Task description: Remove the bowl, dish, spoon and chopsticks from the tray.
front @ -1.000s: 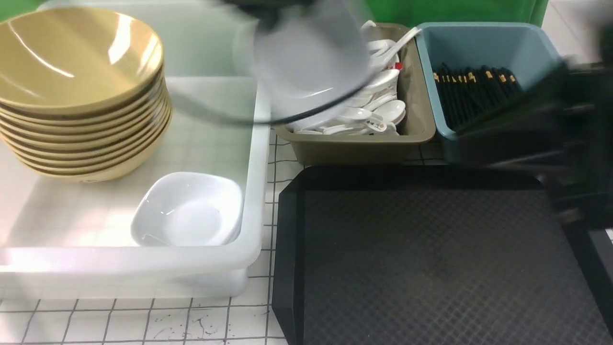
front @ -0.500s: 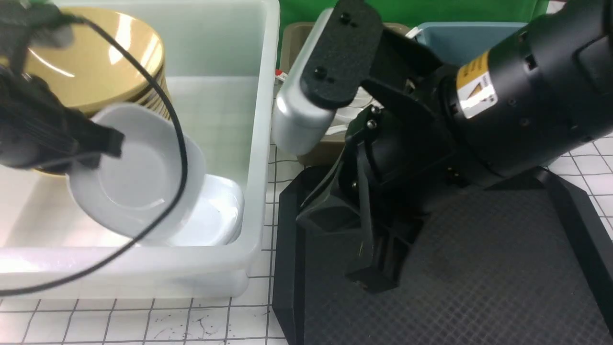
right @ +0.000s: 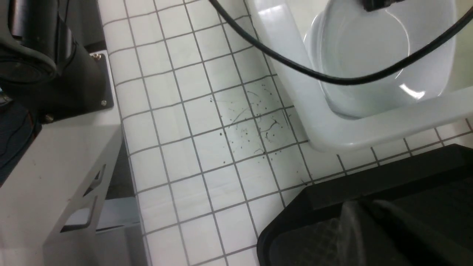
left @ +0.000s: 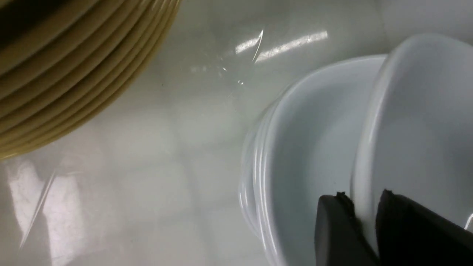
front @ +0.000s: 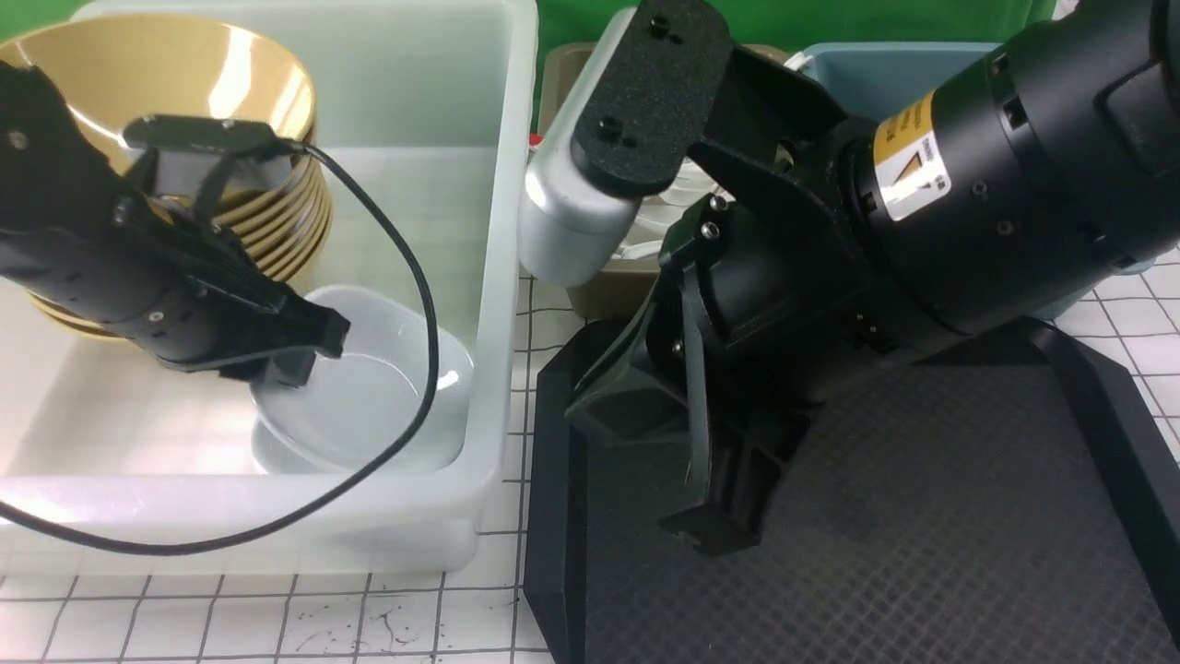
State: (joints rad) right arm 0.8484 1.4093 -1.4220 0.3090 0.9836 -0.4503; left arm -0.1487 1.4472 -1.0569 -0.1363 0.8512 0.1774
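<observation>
The left fingers (left: 332, 232) pinch the rim of the dish (left: 417, 122), one inside and one outside. The dish tips and hangs right over a second white dish (left: 306, 147) in the white tub (front: 498, 277), close to the tan bowls (front: 157, 92). The left arm leans down into the tub. The right fingers (front: 728, 489) point down over the tray (front: 922, 553); I cannot tell if they are spread.

White gridded tabletop (front: 277, 618) under black tray (front: 922, 553), translucent bin (front: 502, 231), olive tub (front: 604, 302), blue tub (front: 885, 65).

lab bench: grid mat (front: 277, 618), green backdrop (front: 784, 23)
</observation>
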